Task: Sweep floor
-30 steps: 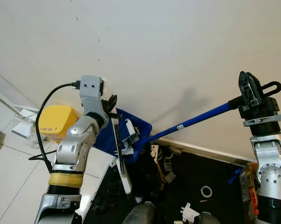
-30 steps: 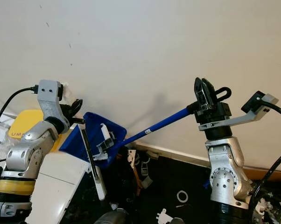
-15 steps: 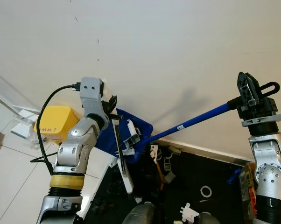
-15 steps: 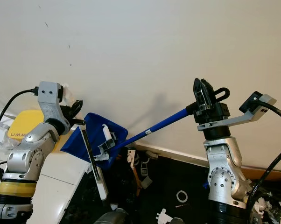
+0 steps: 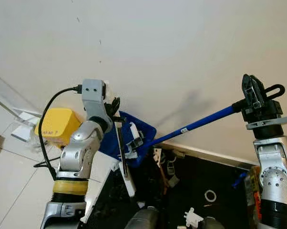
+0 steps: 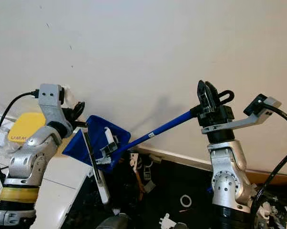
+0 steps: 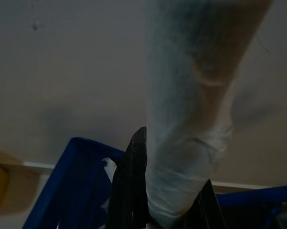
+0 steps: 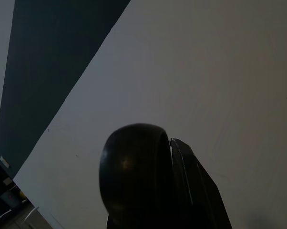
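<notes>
A blue dustpan point(image 5: 131, 137) hangs tilted against the white wall, with white scraps inside it. Another tool's pale wrapped handle point(image 7: 191, 119) sits between the black fingers of my left gripper point(image 5: 114, 106), which is shut on it. A long white and black strip point(image 5: 124, 162) hangs down from my left gripper. The dustpan's blue handle point(image 5: 200, 123) slants up to the right. My right gripper point(image 5: 253, 93) is shut on the handle's black looped end point(image 8: 134, 171), raised in front of the wall.
A yellow box point(image 5: 55, 125) and white tiles lie at the left, with a black cable point(image 5: 41, 143) looping past. Below is a dark floor patch with litter: a white ring point(image 5: 210, 195), white plastic bits point(image 5: 192, 218), and several scraps point(image 5: 165, 167) by the skirting.
My left forearm has tilted slightly and the dustpan has edged a little to the right. The right gripper and dustpan handle have hardly moved.
</notes>
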Robot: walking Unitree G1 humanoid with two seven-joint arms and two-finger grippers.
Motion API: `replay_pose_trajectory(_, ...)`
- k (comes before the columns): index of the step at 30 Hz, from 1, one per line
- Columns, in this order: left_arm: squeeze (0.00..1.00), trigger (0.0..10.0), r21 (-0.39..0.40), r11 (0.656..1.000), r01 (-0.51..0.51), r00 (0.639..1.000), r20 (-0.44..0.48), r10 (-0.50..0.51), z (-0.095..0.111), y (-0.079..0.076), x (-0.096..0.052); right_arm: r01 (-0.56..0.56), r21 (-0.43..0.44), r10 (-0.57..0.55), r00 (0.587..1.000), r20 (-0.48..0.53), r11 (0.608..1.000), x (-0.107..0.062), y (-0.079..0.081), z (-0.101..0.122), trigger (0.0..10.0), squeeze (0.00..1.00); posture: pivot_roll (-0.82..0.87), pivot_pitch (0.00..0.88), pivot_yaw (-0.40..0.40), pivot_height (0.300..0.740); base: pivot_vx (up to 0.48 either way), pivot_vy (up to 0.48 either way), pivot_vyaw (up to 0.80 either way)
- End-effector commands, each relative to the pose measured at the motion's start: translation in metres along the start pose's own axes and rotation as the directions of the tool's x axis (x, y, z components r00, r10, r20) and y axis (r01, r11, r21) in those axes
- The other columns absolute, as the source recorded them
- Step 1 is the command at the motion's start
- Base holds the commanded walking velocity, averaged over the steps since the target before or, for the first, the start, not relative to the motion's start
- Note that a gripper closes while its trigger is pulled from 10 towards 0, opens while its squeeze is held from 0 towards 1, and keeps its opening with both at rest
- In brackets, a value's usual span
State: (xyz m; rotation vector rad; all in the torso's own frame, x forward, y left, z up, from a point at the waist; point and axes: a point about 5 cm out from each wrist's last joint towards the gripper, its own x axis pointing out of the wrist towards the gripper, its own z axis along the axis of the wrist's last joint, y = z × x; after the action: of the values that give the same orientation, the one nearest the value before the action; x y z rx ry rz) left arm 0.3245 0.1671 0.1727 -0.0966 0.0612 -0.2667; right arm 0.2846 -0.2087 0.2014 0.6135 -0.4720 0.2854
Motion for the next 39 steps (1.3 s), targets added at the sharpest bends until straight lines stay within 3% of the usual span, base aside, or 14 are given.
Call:
replay_pose_trajectory(1, 0.00, 10.0, -0.012, 1.000, 0.006, 0.999, 0.045, -0.005, 0.0073, -0.0011, -0.0034, -0.041, 0.036, 0.040, 0.999, 0.033, 0.999, 0.0039, 0.0065, 0.0004, 10.0, 0.00, 0.09, 0.066, 0.113, 0.740, 0.000, 0.000, 0.00)
replay_pose_trajectory(9, 0.00, 10.0, 0.034, 0.999, 0.019, 0.999, 0.046, -0.020, 0.0041, -0.0056, -0.0051, -0.043, 0.039, 0.042, 0.999, 0.032, 0.998, 0.0047, 0.0067, -0.0002, 10.0, 0.00, 0.09, 0.069, 0.113, 0.740, 0.000, 0.000, 0.00)
replay_pose_trajectory(34, 0.00, 10.0, 0.026, 0.999, 0.029, 0.998, 0.046, -0.030, 0.0068, -0.0106, -0.0060, -0.043, 0.042, 0.041, 0.999, 0.031, 0.998, 0.0042, 0.0069, -0.0008, 10.0, 0.00, 0.10, 0.081, 0.113, 0.740, 0.000, 0.000, 0.00)
replay_pose_trajectory(39, 0.00, 10.0, 0.030, 0.999, 0.032, 0.998, 0.046, -0.033, 0.0070, -0.0110, -0.0063, -0.043, 0.044, 0.041, 0.999, 0.030, 0.998, 0.0040, 0.0070, -0.0010, 10.0, 0.00, 0.10, 0.083, 0.113, 0.740, -0.289, 0.000, 0.00)
